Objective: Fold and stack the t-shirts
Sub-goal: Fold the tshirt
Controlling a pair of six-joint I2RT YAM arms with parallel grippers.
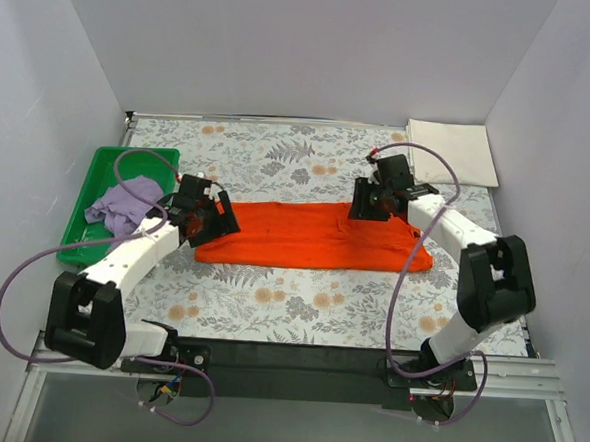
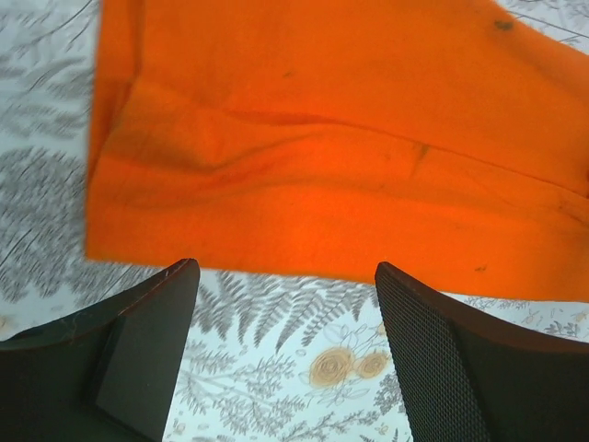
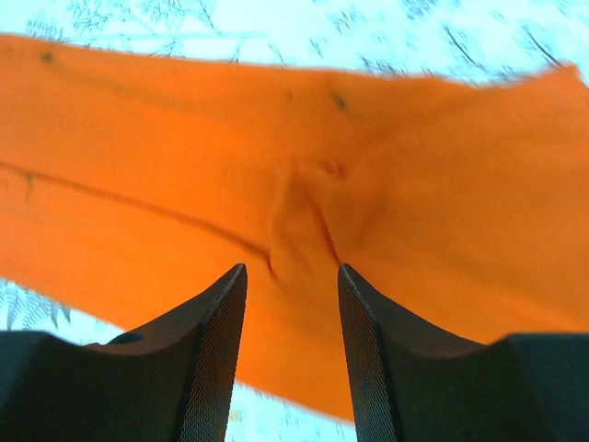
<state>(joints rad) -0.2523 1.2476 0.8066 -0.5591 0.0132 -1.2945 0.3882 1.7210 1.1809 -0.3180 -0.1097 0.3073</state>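
Across the middle of the worktop (image 1: 299,311), the orange t-shirt (image 1: 314,234) is lying as a long folded band, its long axis running from the left edge toward the right edge. The left jaws are standing wide apart just above its left end. The right jaws are hanging narrowly apart over a pucker at the right end, gripping nothing. Each arm is nearer its own end, so a lengthwise fold is looking likely.
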